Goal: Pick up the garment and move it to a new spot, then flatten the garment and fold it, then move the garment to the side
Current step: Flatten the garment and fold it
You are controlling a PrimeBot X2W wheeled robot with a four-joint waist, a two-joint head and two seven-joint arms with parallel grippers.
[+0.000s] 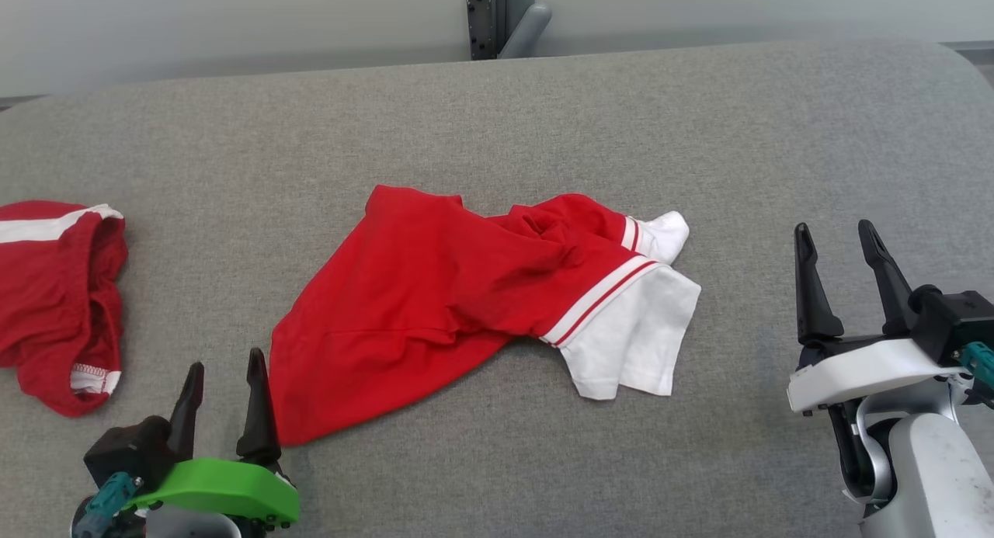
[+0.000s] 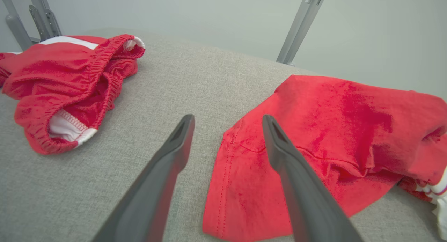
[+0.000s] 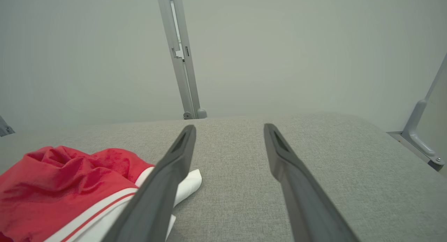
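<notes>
Soft matt red cloth garment point(image 1: 435, 289), coarse grey woven fabric tabletop point(image 1: 543, 119), smooth satin grey metal post point(image 3: 180, 60)

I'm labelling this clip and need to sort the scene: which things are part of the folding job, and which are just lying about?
Job in hand: red shirt, left hand, right hand.
Lying about: red shorts, metal post.
</notes>
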